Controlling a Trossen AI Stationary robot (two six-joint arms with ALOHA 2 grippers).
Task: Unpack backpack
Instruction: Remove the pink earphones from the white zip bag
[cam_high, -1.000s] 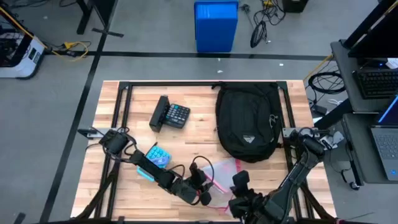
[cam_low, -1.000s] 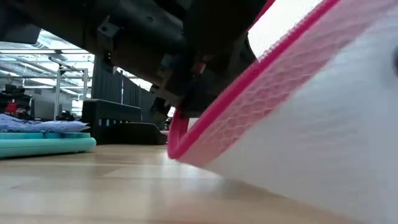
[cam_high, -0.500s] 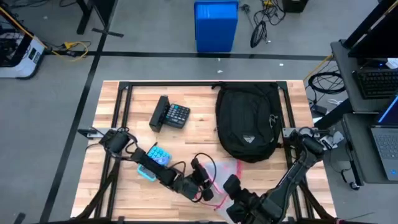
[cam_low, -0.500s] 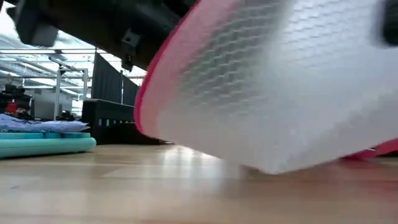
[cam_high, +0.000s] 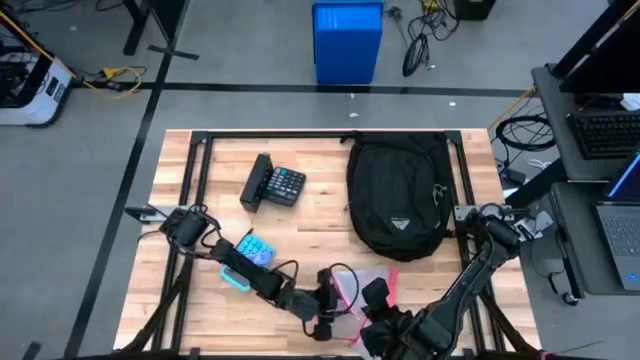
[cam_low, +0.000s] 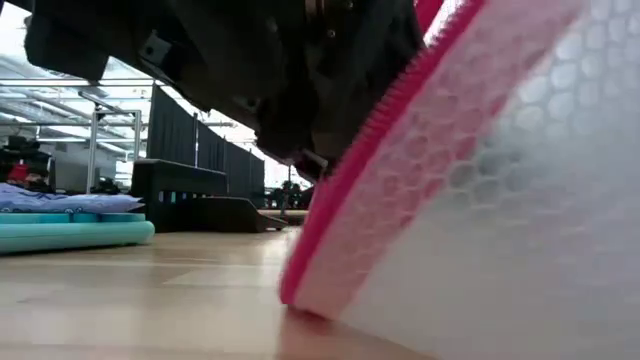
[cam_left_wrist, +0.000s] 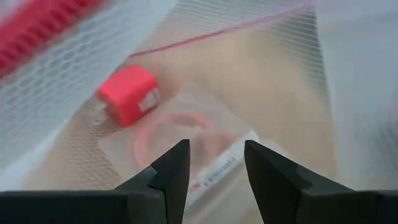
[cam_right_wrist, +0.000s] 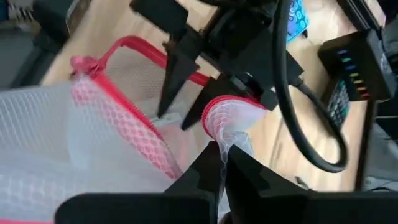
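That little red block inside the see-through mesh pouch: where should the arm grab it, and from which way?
Probably across two opposite flat faces of the red block: it is boxy and lies loose inside the mesh pouch. Come in through the pouch mouth, which the right gripper pinches up by its pink rim. The open left gripper points inside, with the block off to one side of its fingers.

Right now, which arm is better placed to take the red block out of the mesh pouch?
Left. The left gripper is open, pointing into the mesh pouch at the red block. The right gripper is shut on the pouch's edge, holding it.
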